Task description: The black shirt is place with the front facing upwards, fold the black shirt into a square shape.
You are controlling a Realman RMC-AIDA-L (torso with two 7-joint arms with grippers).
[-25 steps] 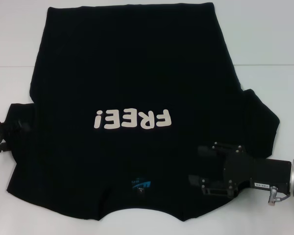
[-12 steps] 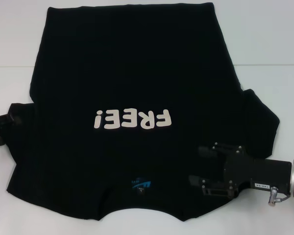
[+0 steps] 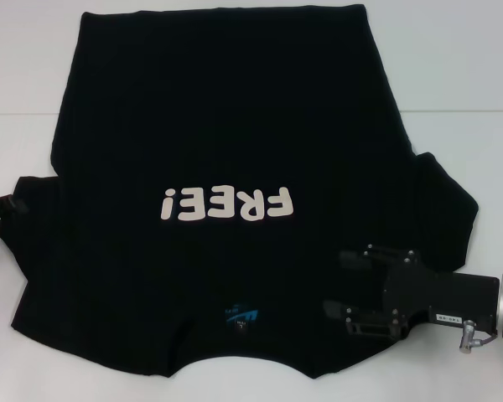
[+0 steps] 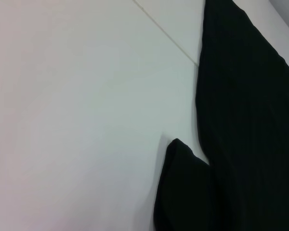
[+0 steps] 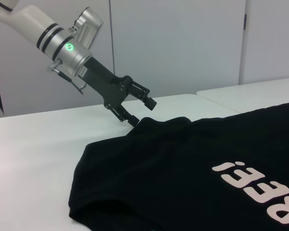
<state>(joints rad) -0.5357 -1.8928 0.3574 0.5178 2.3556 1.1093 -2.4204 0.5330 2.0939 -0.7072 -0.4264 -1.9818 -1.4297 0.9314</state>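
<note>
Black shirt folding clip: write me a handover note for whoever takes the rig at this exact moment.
Left tool: open, at the tip of the shirt's left sleeve, one finger above the cloth and one beside it, not closed.
Right tool: open, over the shirt's right shoulder near the collar.
Black shirt: flat on the white table, front up, "FREE!" lettering visible.
Done: no fold.
Left: grasp, fold to a square.

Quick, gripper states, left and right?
Left gripper: open, at the black shirt sleeve edge, holding nothing.
Right gripper: open, over the shirt.
</note>
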